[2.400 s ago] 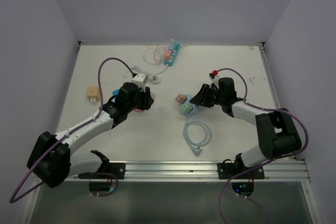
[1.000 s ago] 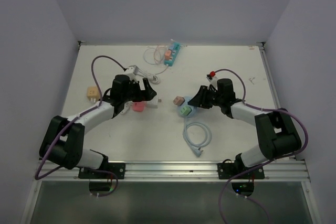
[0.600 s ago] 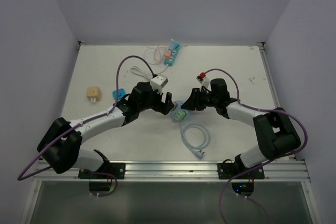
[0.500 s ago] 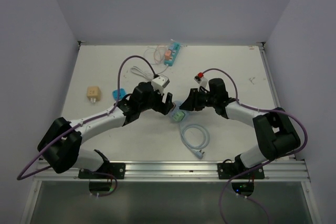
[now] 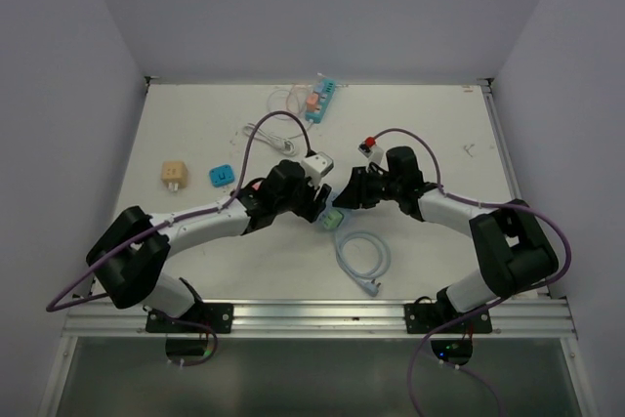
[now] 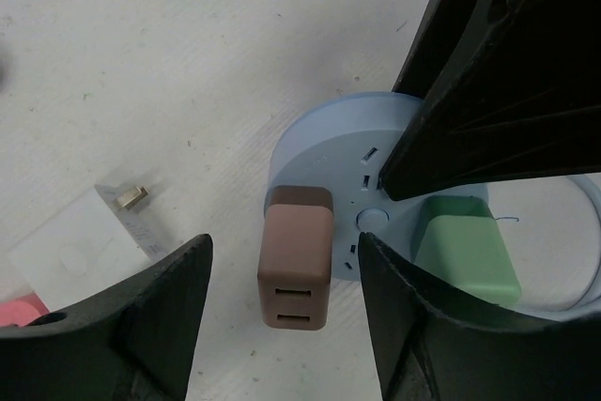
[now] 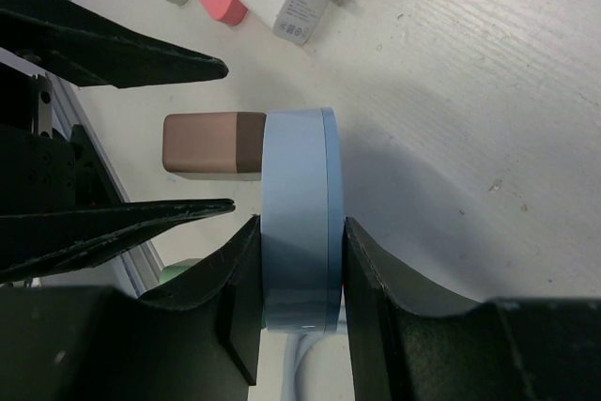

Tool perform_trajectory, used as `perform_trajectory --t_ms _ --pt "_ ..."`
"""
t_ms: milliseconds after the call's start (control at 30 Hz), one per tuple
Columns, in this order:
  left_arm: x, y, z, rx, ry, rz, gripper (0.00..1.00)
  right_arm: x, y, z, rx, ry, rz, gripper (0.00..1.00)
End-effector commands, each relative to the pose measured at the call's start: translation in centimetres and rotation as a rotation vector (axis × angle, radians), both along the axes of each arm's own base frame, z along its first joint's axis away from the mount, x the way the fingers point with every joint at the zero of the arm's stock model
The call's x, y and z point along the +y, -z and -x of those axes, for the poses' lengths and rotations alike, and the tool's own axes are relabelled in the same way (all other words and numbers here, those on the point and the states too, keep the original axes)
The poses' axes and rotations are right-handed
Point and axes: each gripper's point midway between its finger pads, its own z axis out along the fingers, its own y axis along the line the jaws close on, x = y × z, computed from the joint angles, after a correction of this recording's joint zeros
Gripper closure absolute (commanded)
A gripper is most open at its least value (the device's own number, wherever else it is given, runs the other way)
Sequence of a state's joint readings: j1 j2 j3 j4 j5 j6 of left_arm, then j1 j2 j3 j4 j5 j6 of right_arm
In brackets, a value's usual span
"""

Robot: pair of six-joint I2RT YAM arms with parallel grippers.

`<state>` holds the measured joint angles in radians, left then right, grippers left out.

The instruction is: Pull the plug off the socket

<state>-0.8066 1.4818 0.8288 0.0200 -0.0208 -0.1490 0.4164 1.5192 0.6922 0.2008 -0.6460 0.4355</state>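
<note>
Your brown plug [image 6: 296, 268] is a rounded block with two slots in its free end. Its long axis stands straight out of the face of the pale-blue round socket [image 6: 324, 161], pointing back between the fingers of the left pincer [image 6: 282, 243], which stand apart (a gap each side, no touch). The right pincer [image 7: 298, 241] clamps the socket's rim, and a green plug [image 6: 467, 253] sits just beside its finger.

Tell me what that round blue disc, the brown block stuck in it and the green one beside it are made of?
The round blue socket looks like matte moulded plastic: even colour, crisp slots. The brown plug seems plastic too, satin, with rounded edges and two moulded recesses. The green plug is probably the same, smooth with a faint sheen.
</note>
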Motion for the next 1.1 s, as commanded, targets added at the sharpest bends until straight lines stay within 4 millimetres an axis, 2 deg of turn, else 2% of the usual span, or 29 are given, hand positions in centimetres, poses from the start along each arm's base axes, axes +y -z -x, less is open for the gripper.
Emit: perform_trajectory --t_ms 0,33,133,200,233,300,333,400,433,567,633,733,833,867,900,1067 --pt "-0.7 -1.6 -1.4 -0.059 -0.003 0.005 0.34 1.2 -2.2 -0.9 -0.068 -0.047 -0.044 1.0" --pt "-0.7 -1.4 -1.4 -0.056 -0.003 0.004 0.4 1.3 -2.2 -0.9 -0.07 -0.052 -0.044 1.0" --pt "-1.1 -1.2 -1.1 -0.045 0.013 0.013 0.45 1.3 -2.2 -0.8 -0.068 -0.055 -0.044 1.0" --pt "-1.1 -1.1 -1.0 -0.04 0.015 0.016 0.55 1.4 -2.4 -0.7 -0.072 -0.058 -0.047 1.0" --pt "-1.1 -1.1 -1.0 -0.039 0.014 0.017 0.66 1.4 -2.4 -0.7 -0.07 -0.058 -0.046 1.0" --pt "-1.0 -1.6 -0.9 -0.047 0.013 0.024 0.77 1.3 -2.2 -0.8 -0.069 -0.054 -0.041 1.0" --pt "-0.9 -1.9 -1.0 -0.052 0.009 0.029 0.87 1.3 -2.1 -0.9 -0.067 -0.049 -0.036 1.0" --pt "-0.7 -2.8 -0.9 -0.071 0.006 0.043 0.98 1.0 -1.5 -1.2 -0.065 -0.027 -0.014 1.0" --pt "-0.5 -3.0 -0.8 -0.074 0.004 0.042 1.0 0.8 -1.3 -1.3 -0.062 -0.019 0.001 1.0" --pt "0.1 -4.8 -0.2 -0.098 0.004 0.062 1.0 -0.5 0.0 -2.3 -0.062 0.055 0.092 1.0" --pt "0.7 -4.9 0.4 -0.087 0.007 0.053 1.0 -1.3 0.8 -2.7 -0.05 0.097 0.137 1.0" --pt "1.3 -7.2 1.1 -0.116 0.01 0.091 1.0 -2.3 1.7 -3.2 -0.039 0.148 0.194 1.0" --pt "1.9 -8.8 1.7 -0.131 0.006 0.111 1.0 -2.5 1.8 -3.4 -0.041 0.157 0.205 1.0" --pt "2.1 -10.4 1.8 -0.156 0.003 0.136 1.0 -2.7 1.8 -3.4 -0.041 0.163 0.21 1.0" --pt "2.6 -10.7 2.0 -0.155 -0.006 0.127 1.0 -2.8 1.8 -3.4 -0.043 0.168 0.212 1.0" --pt "4.0 -14.8 2.7 -0.207 -0.03 0.165 1.0 -2.6 -0.2 -3.4 -0.099 0.17 0.165 1.0"
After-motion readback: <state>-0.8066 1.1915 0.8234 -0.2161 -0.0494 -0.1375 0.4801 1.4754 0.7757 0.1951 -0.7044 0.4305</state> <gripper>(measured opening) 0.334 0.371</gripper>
